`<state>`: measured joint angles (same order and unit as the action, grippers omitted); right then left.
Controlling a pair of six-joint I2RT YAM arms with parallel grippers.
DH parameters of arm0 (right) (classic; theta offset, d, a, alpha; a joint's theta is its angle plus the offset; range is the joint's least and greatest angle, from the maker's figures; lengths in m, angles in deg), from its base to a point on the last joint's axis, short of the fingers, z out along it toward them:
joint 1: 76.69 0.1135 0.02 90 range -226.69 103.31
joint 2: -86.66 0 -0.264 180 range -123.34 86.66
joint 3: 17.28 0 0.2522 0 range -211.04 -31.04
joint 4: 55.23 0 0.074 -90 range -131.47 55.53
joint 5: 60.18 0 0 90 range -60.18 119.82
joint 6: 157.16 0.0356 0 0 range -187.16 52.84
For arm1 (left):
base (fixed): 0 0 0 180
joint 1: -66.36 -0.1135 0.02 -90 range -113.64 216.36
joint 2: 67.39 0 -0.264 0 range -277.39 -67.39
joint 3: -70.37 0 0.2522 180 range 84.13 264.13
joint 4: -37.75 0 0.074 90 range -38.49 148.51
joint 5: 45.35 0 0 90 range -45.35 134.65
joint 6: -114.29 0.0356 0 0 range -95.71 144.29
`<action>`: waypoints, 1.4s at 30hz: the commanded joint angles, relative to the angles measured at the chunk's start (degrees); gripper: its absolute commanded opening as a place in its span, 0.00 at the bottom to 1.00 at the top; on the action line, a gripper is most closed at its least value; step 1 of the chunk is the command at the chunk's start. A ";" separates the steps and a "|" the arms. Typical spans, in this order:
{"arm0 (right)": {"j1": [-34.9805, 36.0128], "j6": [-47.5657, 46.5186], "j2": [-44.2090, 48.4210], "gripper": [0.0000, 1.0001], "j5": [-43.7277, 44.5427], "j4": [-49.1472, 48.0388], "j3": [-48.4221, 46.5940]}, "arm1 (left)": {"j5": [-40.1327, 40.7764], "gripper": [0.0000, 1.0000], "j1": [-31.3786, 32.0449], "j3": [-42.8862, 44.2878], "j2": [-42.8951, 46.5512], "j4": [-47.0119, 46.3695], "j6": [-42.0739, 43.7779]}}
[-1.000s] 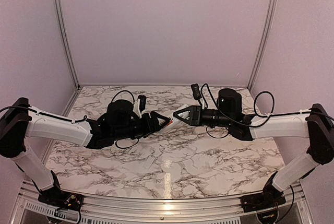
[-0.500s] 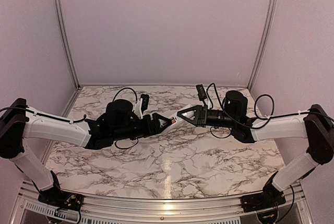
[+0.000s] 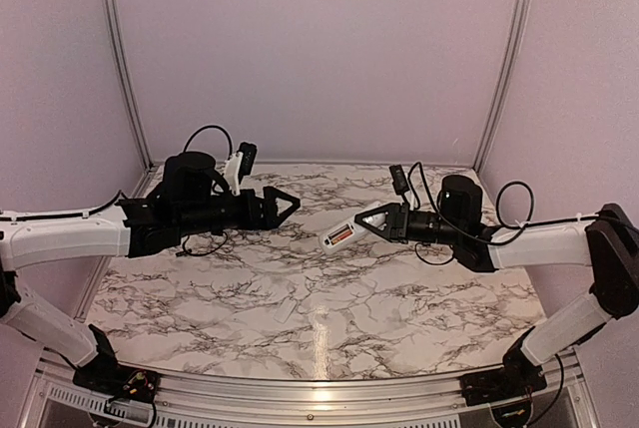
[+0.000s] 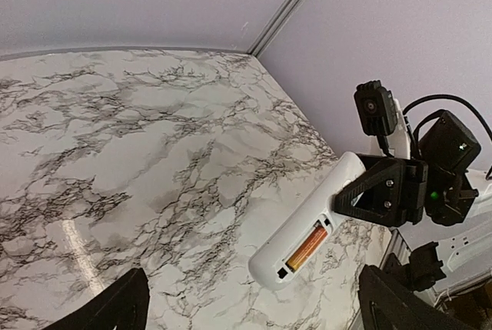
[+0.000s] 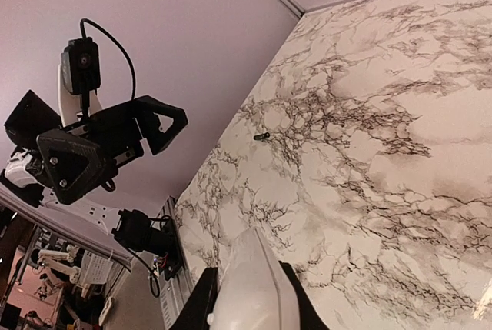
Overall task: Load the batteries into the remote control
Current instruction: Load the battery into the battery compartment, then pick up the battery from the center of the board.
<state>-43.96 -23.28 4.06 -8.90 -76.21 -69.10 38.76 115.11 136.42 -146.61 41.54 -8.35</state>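
Observation:
The white remote control (image 3: pixel 341 235) hangs over the table's middle, its far end pinched in my shut right gripper (image 3: pixel 371 218). Its battery bay faces up, and one orange-red battery (image 3: pixel 338 237) lies in it. In the left wrist view the remote control (image 4: pixel 307 226) points toward me with the battery (image 4: pixel 306 247) seated in the open slot. My left gripper (image 3: pixel 290 204) is open and empty, well to the left of the remote and apart from it; in its own view the left gripper (image 4: pixel 252 288) shows only dark fingertips (image 4: pixel 123 303). The right wrist view shows the remote (image 5: pixel 254 291) between the right gripper (image 5: pixel 250 303) jaws.
A small dark thing (image 5: pixel 261 137) lies on the marble table (image 3: pixel 300 298) near its left side. Lilac walls close the back and both sides. An aluminium rail (image 3: pixel 319 393) runs along the near edge, by the arm bases.
My left gripper has opened and pulled back to the left, away from the remote, leaving the battery in the bay. The right gripper, with the remote, has shifted slightly right and lower.

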 commanded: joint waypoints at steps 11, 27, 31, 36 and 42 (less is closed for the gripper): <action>-1.70 -4.18 -3.40 0.00 -7.93 -0.51 0.27 | 14.99 0.99 -19.29 13.86 -6.80 44.55 25.74; -1.71 -2.55 -7.24 0.00 -13.26 -5.93 -0.21 | 17.90 0.91 -29.13 18.03 -20.55 52.78 37.67; -1.71 -2.20 -7.51 0.00 -13.45 -5.97 -0.34 | 17.30 0.85 -31.69 18.23 -22.30 52.75 37.97; -1.70 -1.42 -8.36 0.00 -13.55 -6.96 -0.33 | 15.67 0.79 -32.30 18.21 -24.73 52.85 38.52; -1.71 -1.22 -9.53 0.00 -14.05 -6.98 -1.52 | 14.89 0.69 -32.96 18.11 -26.81 53.01 38.54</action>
<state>-45.38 -24.97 -4.67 -21.78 -81.43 -68.38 54.56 82.68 153.74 -171.94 93.18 29.77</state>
